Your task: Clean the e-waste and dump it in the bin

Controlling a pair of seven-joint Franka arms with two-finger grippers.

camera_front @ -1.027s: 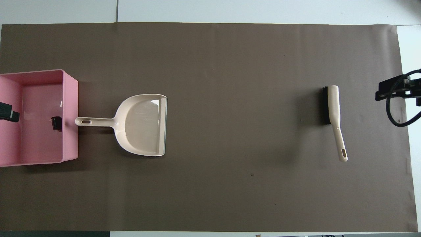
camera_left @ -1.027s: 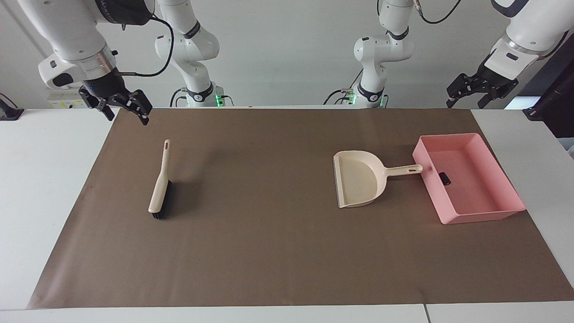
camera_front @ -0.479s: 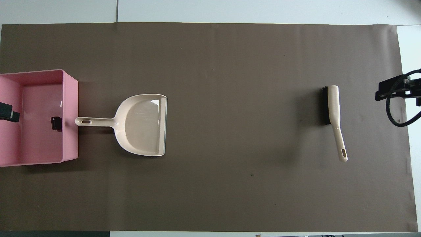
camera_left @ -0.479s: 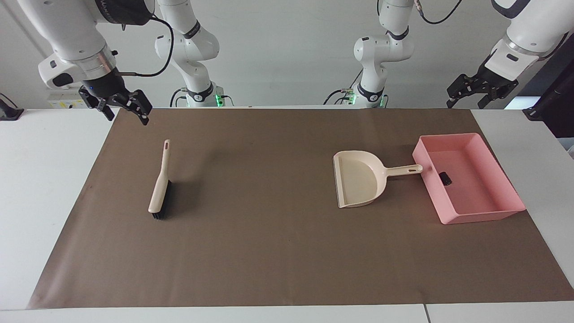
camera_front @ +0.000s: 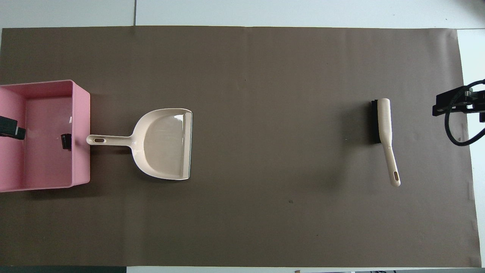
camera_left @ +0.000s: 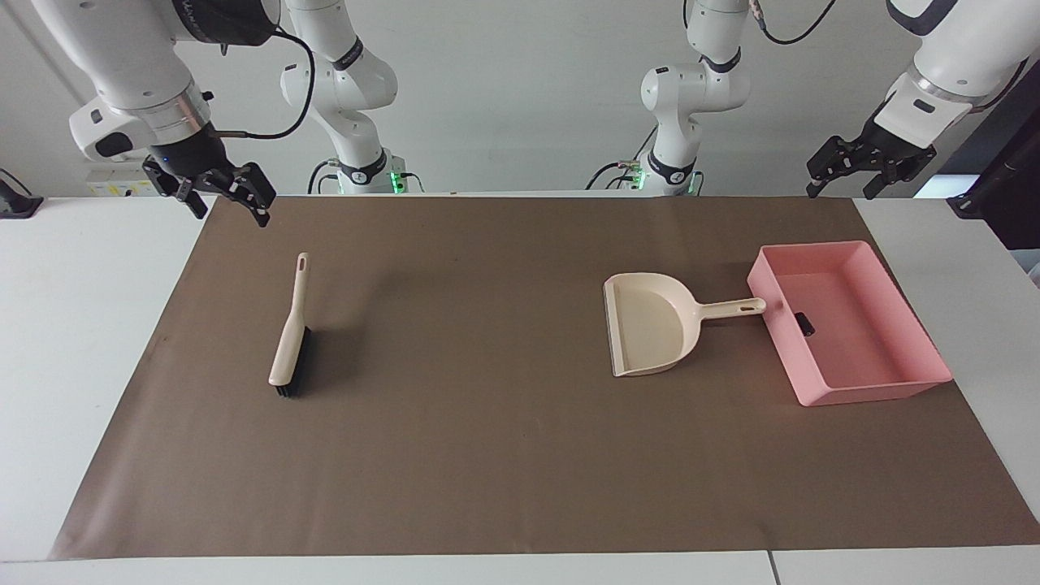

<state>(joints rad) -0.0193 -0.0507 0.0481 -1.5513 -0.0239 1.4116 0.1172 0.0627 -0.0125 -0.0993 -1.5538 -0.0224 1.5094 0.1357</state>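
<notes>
The pink bin [camera_left: 873, 392] [camera_front: 81, 132] stands on the brown mat at the left arm's end of the table. One small black block of e-waste [camera_left: 804, 323] [camera_front: 66, 141] lies inside it, by the wall that faces the dustpan. My left gripper [camera_left: 841, 192] [camera_front: 9, 128] hangs open and empty in the air, well above the bin. My right gripper [camera_left: 230, 213] [camera_front: 454, 105] hangs open and empty over the mat's edge at the right arm's end.
A beige dustpan [camera_left: 650, 325] [camera_front: 163, 144] lies beside the bin, its handle pointing at the bin's wall. A beige brush with black bristles [camera_left: 288, 341] [camera_front: 384, 125] lies on the mat near the right gripper. The brown mat [camera_left: 487, 422] covers most of the table.
My left gripper has barely moved. The right arm, bin, dustpan and brush have not moved.
</notes>
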